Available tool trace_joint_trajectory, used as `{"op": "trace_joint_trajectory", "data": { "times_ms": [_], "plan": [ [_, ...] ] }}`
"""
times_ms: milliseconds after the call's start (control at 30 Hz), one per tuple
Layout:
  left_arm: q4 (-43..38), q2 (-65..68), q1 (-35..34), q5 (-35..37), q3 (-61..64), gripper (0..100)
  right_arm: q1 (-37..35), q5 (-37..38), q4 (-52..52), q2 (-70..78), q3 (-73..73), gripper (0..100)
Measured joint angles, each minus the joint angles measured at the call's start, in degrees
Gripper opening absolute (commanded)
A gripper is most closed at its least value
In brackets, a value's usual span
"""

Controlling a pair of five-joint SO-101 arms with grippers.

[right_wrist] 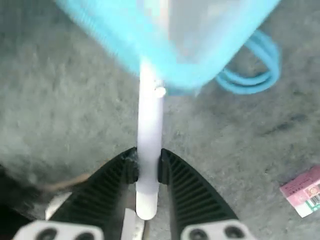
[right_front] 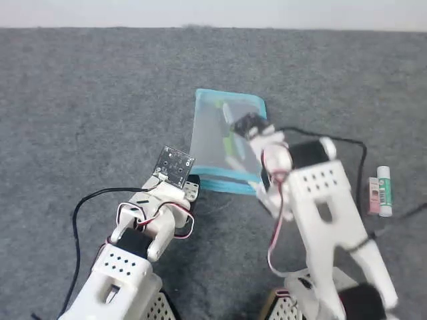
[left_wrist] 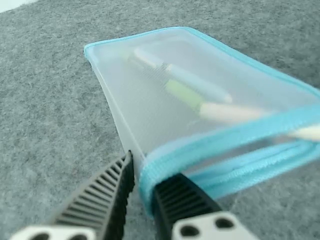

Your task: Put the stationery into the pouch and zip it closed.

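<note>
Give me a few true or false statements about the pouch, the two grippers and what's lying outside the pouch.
1. The left gripper pinches the pouch at its zipper edge. True.
2. The right gripper is empty. False: it is shut on a white pen that points at the pouch's mouth.
3. The pouch is zipped closed. False: its mouth is open.
4. A pink packet and a white-and-green stick lie outside the pouch. True.
</note>
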Motion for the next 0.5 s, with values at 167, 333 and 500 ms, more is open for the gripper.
{"op": "trace_joint_trajectory", "data": {
  "times_ms": [167,333,500],
  "plan": [
    [0.0,0.0,-0.09,0.44,0.0,1,-4.57,-7.03,4.57,11.25,-14.59,0.6],
    [0.0,0.0,0.0,-0.26,0.0,1,-11.25,-10.46,6.07,20.57,-26.37,0.6],
    [0.0,0.0,-0.18,-0.53,-0.09,1,-12.57,-14.68,6.59,26.81,-34.29,0.6]
  ]
}}
